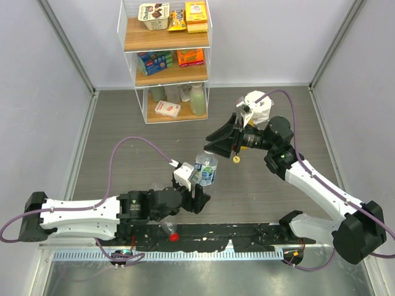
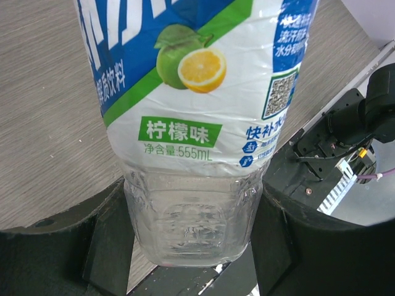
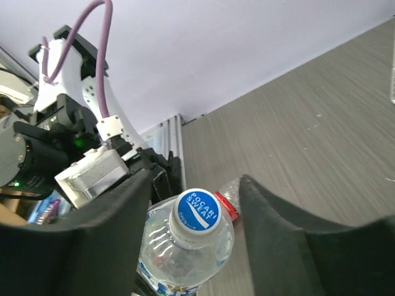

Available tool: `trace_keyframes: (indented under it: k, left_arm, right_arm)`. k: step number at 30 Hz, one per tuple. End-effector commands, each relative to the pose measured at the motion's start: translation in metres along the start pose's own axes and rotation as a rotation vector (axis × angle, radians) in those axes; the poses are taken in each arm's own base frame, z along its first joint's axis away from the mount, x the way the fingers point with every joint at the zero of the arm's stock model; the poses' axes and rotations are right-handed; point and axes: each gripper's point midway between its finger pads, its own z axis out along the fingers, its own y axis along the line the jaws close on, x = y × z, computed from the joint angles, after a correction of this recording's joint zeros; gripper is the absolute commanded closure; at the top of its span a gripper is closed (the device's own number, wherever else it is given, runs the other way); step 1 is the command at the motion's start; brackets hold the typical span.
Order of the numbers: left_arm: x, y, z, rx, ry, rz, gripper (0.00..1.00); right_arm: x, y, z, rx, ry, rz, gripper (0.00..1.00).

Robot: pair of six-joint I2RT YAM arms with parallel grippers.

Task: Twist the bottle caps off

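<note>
A clear bottle with a blue label (image 1: 207, 172) stands upright in my left gripper (image 1: 199, 185), which is shut on its lower body (image 2: 191, 216). Its white cap with a blue top (image 3: 196, 213) is on the neck. My right gripper (image 3: 196, 185) is open around that cap, with a gap on each side of it. In the top view the right gripper (image 1: 208, 145) hovers at the bottle's top. A second clear bottle (image 1: 165, 227) lies near the arm bases with its red cap (image 1: 174, 236) on; this red cap (image 3: 226, 205) also shows behind the white one. A small yellow cap (image 1: 236, 160) lies on the table.
A wire shelf rack (image 1: 165, 61) stands at the back with snack boxes and a pale green bottle (image 1: 197, 98) on its lowest level. A black strip (image 1: 247, 234) runs along the near table edge between the arm bases. Grey walls close in both sides.
</note>
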Motion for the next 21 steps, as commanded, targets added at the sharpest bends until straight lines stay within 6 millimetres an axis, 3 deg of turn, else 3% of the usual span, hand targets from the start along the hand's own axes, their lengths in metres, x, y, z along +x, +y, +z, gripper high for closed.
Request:
trace_keyframes:
  k: [1, 2, 4, 8, 16, 17, 18, 19, 21]
  left_arm:
    - [-0.006, -0.006, 0.001, 0.019, -0.021, 0.006, 1.0]
    - [-0.006, -0.005, 0.001, 0.014, -0.024, 0.004, 1.0]
    - [-0.007, -0.002, 0.001, -0.001, -0.027, 0.01, 1.0]
    - [-0.008, 0.007, 0.002, -0.048, -0.034, 0.016, 1.0]
    - [-0.016, 0.03, 0.011, -0.238, -0.066, 0.047, 1.0]
    - [-0.017, 0.034, 0.012, -0.273, -0.071, 0.053, 1.0]
    - [-0.018, 0.037, 0.014, -0.306, -0.072, 0.062, 1.0]
    - [-0.018, 0.04, 0.016, -0.339, -0.066, 0.075, 1.0]
    - [-0.02, 0.044, 0.019, -0.391, -0.068, 0.092, 1.0]
  right_arm:
    - [-0.045, 0.016, -0.004, 0.041, -0.081, -0.114, 0.19]
    - [-0.05, 0.019, -0.005, 0.045, -0.089, -0.124, 0.06]
    - [-0.057, 0.018, -0.006, 0.074, -0.098, -0.133, 0.0]
    - [-0.063, 0.009, -0.009, 0.158, -0.105, -0.103, 0.0]
    - [-0.07, -0.03, -0.014, 0.422, -0.149, 0.02, 0.0]
    - [-0.064, -0.036, -0.014, 0.451, -0.13, 0.034, 0.0]
    - [-0.073, -0.037, -0.011, 0.489, -0.153, 0.009, 0.0]
    - [-0.055, -0.048, -0.012, 0.544, -0.094, 0.043, 0.0]
    - [-0.05, -0.05, -0.006, 0.596, -0.069, 0.041, 0.0]
